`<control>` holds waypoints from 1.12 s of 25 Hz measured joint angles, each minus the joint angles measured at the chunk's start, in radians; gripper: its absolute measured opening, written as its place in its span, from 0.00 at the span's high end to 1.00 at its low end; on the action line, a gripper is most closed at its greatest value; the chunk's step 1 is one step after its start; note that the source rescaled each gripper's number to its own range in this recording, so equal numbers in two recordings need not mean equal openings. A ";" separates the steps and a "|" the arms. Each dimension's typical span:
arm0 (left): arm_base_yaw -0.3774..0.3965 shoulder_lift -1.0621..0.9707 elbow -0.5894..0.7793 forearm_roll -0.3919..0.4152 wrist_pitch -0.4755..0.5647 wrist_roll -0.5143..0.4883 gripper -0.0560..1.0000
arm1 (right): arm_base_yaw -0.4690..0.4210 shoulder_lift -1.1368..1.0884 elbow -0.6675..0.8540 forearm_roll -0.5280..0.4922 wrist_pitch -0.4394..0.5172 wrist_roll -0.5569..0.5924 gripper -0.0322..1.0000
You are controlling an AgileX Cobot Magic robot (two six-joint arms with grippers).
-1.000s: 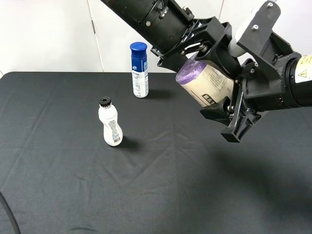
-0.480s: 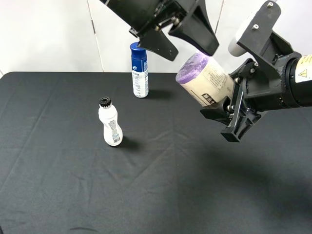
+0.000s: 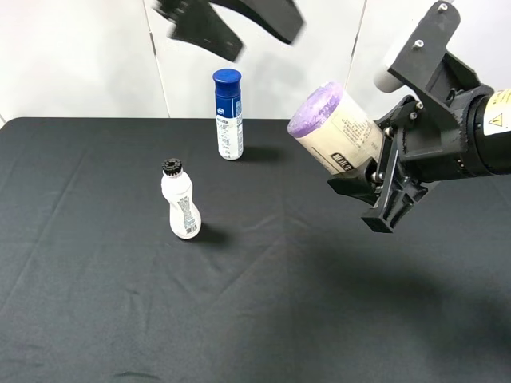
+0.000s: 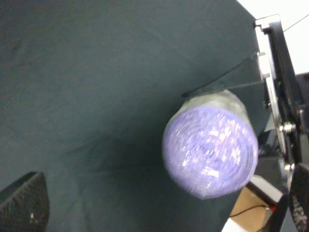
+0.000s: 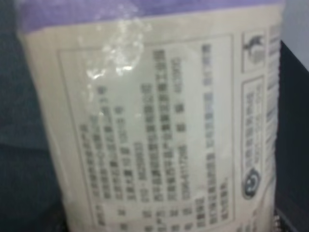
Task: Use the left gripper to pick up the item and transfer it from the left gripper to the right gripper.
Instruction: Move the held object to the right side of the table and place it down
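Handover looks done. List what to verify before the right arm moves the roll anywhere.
1. Right gripper shut on the roll: ok, the roll is held tilted, off the table.
2. Left gripper free of the roll: ok, open and empty near the top of the exterior view.
3. Grip depth on the wrap: cannot tell, the right wrist view shows only the label close up.
4. White bottle and blue-capped bottle out of the way: ok, both upright, well left of the roll.
5. Cloth beneath the roll bare: ok.
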 joint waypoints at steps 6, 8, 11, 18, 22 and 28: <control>0.056 -0.108 0.000 0.158 0.070 -0.071 0.01 | 0.000 0.000 0.000 0.000 0.000 0.000 0.95; 0.058 -0.148 0.000 0.236 0.093 -0.108 0.01 | 0.000 0.000 0.000 0.000 0.000 0.000 0.95; 0.058 -0.207 0.000 0.325 0.132 -0.159 0.01 | 0.000 0.000 0.000 0.000 0.000 0.000 0.95; 0.058 -0.351 0.000 0.450 0.180 -0.233 0.00 | 0.000 0.000 0.000 0.000 -0.001 0.000 0.95; 0.058 -0.432 0.000 0.526 0.183 -0.270 0.00 | 0.000 0.000 0.000 0.000 -0.001 0.001 0.95; 0.058 -0.574 0.076 0.635 0.183 -0.332 0.00 | 0.000 0.000 0.000 0.003 -0.001 0.003 0.95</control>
